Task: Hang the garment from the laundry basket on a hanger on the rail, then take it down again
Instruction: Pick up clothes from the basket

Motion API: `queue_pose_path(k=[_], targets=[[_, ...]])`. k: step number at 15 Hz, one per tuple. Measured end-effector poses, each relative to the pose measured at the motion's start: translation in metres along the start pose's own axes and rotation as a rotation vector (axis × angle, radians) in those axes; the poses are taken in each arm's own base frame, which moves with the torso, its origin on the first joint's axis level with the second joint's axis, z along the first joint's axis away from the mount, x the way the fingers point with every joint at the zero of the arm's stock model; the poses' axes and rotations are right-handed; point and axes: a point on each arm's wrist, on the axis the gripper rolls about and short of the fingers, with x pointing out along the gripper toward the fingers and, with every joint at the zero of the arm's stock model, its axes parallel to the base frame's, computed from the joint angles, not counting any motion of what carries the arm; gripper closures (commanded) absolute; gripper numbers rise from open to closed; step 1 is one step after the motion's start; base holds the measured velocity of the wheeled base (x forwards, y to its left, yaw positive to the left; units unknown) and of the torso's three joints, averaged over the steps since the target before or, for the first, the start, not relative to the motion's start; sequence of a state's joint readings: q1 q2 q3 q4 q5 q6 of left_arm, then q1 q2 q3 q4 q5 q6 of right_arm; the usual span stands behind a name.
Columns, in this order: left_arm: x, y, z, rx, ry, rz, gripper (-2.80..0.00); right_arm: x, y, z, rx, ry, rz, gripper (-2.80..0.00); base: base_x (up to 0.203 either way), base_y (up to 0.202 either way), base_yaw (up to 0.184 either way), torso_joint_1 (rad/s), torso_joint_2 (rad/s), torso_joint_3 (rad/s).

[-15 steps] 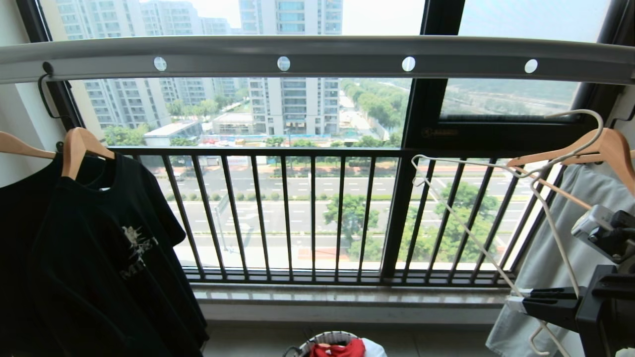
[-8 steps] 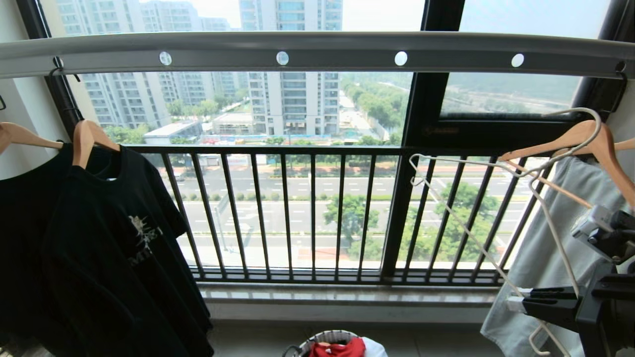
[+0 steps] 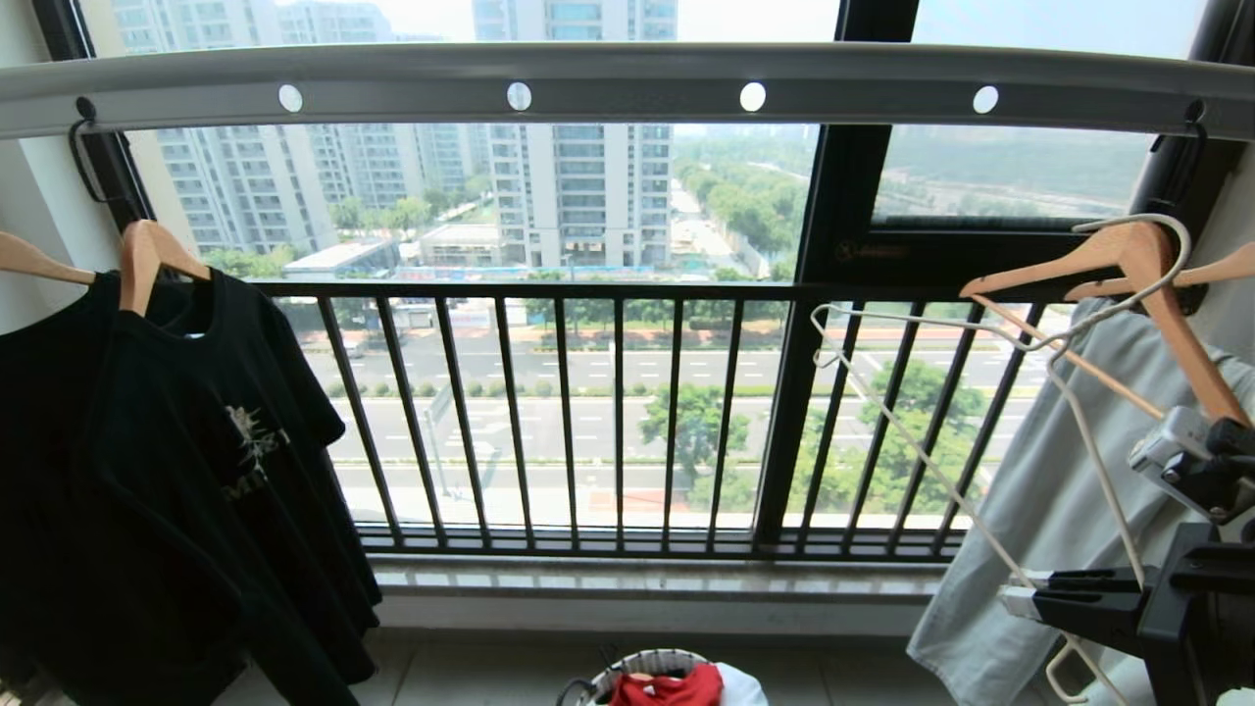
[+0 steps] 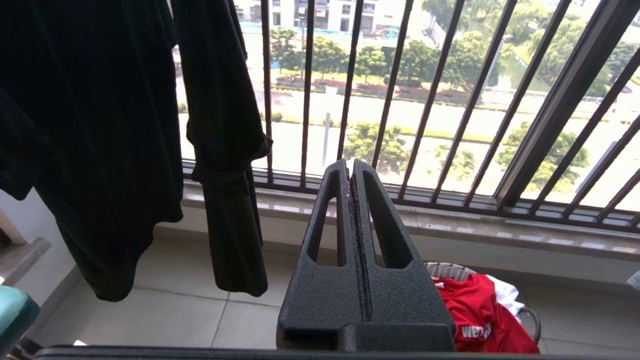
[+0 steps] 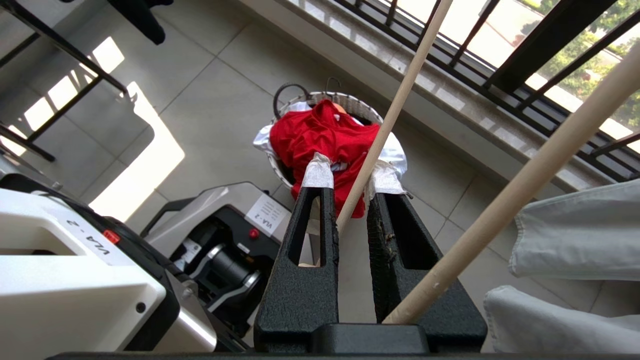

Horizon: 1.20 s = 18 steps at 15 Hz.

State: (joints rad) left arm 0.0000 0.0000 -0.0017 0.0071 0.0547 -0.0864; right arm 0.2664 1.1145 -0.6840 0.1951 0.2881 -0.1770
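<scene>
The right tool is clamped on the thin white wire hanger, which it holds up off the rail at the right. The left tool is pressed together, empty. The garment, a crumpled red T-shirt, lies in the laundry basket on the floor below the window. Only the left wrist view shows white lettering on it; the head view catches just its top edge.
</scene>
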Motion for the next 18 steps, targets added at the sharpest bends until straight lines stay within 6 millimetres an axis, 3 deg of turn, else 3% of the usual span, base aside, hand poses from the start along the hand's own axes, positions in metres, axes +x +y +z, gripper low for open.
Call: queue_pose_path(k=[18], targets=[[0.0,0.0,0.0,0.0,0.0,0.0,0.0,-0.0015,0.001,-0.0026,-0.013,-0.001,0.002,0.0,0.0,0.0,0.0,-0.145,0.29,0.148]])
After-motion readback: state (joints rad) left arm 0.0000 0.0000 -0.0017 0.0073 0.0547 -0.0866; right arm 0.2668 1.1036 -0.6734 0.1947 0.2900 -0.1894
